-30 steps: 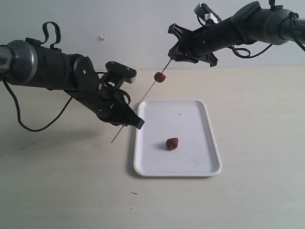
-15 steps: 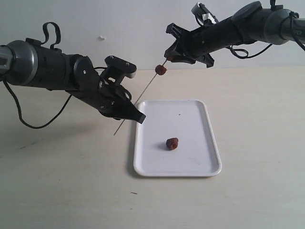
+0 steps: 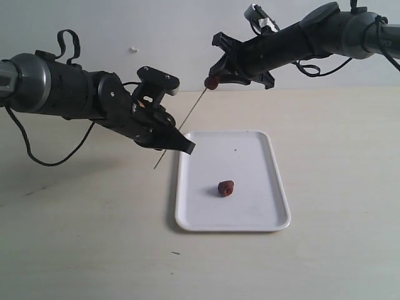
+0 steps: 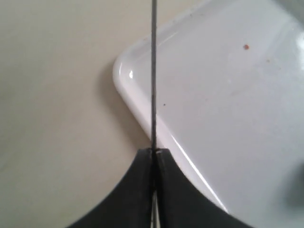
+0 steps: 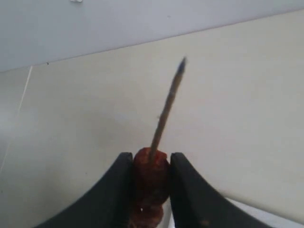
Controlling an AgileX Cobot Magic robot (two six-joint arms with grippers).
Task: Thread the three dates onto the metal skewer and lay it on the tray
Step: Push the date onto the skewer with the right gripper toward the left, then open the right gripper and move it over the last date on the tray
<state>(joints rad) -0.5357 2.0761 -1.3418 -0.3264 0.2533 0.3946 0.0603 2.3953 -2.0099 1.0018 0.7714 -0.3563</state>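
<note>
the skewer point(image 3: 190, 114) is a hair-thin grey rod, straight and held at a slant in the air. its low end is over the table point(image 3: 75, 237) just off the left edge of the white tray point(image 3: 250, 153) and its high end is up at my right gripper point(image 3: 214, 79). one wrinkled, dark red date point(image 3: 212, 82) sits speared near that high end, and the right wrist view shows the rod's point poking out past it. a second date point(image 5: 145, 214) shows there as a reddish lump pressed right behind the first. the third date point(image 3: 225, 188) lies loose near the middle of the tray, apart from everything. my left gripper point(image 3: 185, 148) is pressed together on the lower part of the skewer, with a short tail sticking out below. my left arm reaches in from the left, sloping down, and its gripper hangs by the tray's far left corner. my right gripper pinches the speared date between its two fingers. my right arm stretches in from the upper right, nearly level, well above the table.
</note>
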